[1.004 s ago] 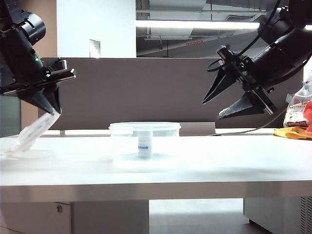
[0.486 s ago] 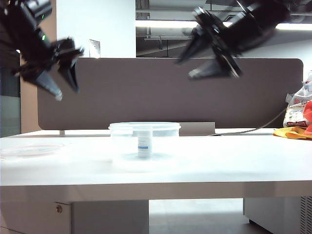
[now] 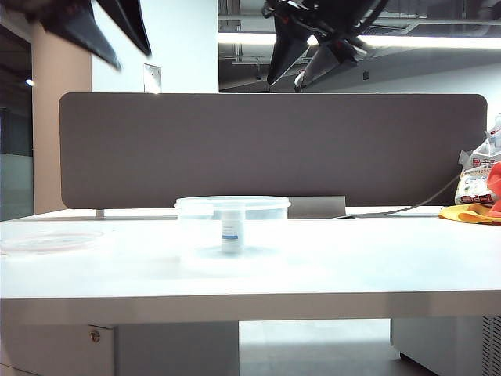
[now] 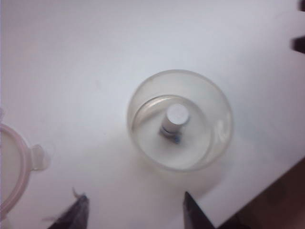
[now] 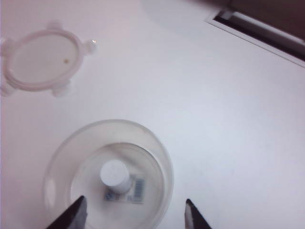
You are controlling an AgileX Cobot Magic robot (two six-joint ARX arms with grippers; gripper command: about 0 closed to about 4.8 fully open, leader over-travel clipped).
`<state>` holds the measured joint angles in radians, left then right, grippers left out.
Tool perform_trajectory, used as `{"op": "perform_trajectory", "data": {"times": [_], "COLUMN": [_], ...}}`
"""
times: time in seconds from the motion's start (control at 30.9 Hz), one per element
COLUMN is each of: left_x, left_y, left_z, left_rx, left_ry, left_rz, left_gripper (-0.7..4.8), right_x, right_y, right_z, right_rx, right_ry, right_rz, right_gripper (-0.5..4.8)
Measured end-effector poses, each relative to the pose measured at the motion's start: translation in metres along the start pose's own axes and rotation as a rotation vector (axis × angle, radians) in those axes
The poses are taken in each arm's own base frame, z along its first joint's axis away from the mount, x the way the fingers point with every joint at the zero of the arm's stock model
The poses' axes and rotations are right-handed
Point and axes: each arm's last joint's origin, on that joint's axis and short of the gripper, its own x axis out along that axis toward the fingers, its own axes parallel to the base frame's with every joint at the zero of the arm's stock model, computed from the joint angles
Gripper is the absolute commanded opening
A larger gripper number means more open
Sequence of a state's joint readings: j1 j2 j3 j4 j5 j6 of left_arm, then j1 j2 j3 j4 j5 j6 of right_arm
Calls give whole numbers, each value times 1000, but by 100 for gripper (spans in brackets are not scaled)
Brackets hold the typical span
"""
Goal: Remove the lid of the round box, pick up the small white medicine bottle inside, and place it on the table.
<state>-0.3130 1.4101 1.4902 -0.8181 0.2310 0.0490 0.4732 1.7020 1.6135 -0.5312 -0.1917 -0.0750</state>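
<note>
Since already off the tub: lid [image 3: 48, 240] flat on the counter [image 3: 352, 266], well apart to the left, out of the reach path.
Tub [image 3: 232, 229]: open-topped, mid-counter, clear and colourless, wide and low with a thick rim; nothing over its mouth.
Bottle [image 3: 229, 229]: upright at the tub's centre, touching no wall; tiny, white, round screw cap, pale label with a blue band; shorter than the tub wall.
Lid look: round clear disc, faint pink ring, small side tabs, seen whole from the right wrist [image 5: 42, 58].
Left fingers [image 4: 133, 212]: half open, empty, high above the counter on the left, tub [image 4: 180, 119] below them.
Right fingers [image 5: 133, 214]: partly spread, empty, high over the middle, framing the bottle [image 5: 116, 174] from above.
Likely reason: right arm lined up for a straight drop into the tub.
Still to do: bottle lifted out, set on the counter.
</note>
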Motion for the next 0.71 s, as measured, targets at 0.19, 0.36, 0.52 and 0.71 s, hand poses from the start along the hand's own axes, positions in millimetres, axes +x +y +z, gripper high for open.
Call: {"op": "perform_trajectory", "data": {"times": [0.19,0.36,0.52,0.71], "left_x": [-51,-77,-80,-79], "left_y": [-37,-59,-67,-78], "left_z": [-6,-11,-18,-27], "left_rx": [85,136,122,126], "left_ry": [-91,-149,-107,-19], "left_rz": [-70,-129,-166,-205], "left_gripper": [232,169,169,169], "right_x": [8,34,65,94], "right_y": [-1,-5,6,24], "right_z": [-4,-16,-31,-45], "right_rx": [-2,10,0,-22], "right_ry": [28,102,181,238], "right_rz": [-29,-27,7,48], "right_gripper": [260,260,261,310]}}
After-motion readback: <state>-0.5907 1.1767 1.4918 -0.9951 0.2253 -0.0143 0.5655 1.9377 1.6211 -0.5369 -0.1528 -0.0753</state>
